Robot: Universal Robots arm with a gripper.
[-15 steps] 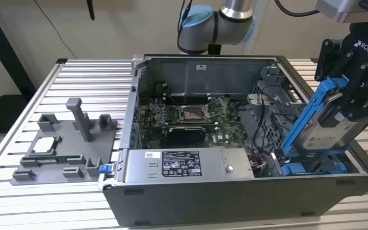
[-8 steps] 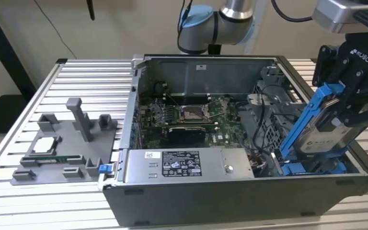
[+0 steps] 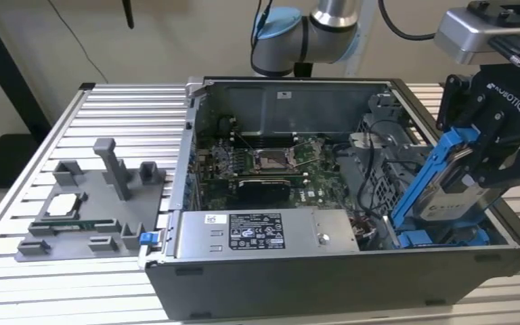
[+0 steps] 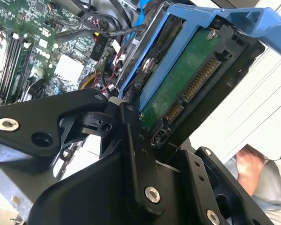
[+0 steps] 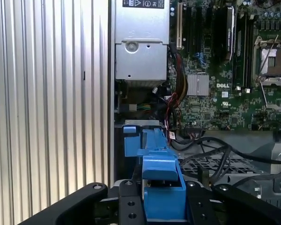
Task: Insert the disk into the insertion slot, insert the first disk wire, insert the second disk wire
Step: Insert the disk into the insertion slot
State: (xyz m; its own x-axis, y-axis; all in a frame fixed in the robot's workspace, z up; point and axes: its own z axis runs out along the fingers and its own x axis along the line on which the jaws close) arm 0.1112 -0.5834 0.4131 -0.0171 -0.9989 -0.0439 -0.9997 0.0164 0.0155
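My gripper (image 3: 487, 164) is shut on the disk (image 3: 459, 196), a silver drive in a bright blue frame. It holds the disk tilted, lower end down, over the insertion slot (image 3: 441, 238) with blue tabs at the case's corner on the exterior view's right. The second wrist view shows the disk's green board and connector (image 4: 178, 89) between my black fingers (image 4: 131, 136). The blue frame (image 5: 161, 187) sits in my gripper (image 5: 163, 202) in the first wrist view. Black cables (image 5: 210, 145) lie beside the bay; I cannot tell which are the disk wires.
The open computer case holds a motherboard (image 3: 260, 162) and a grey power-supply box (image 3: 260, 233). A grey fixture (image 3: 89, 203) with parts stands on the slatted table (image 3: 106, 115) at the exterior view's left. A person's hand (image 4: 253, 166) shows beyond the case.
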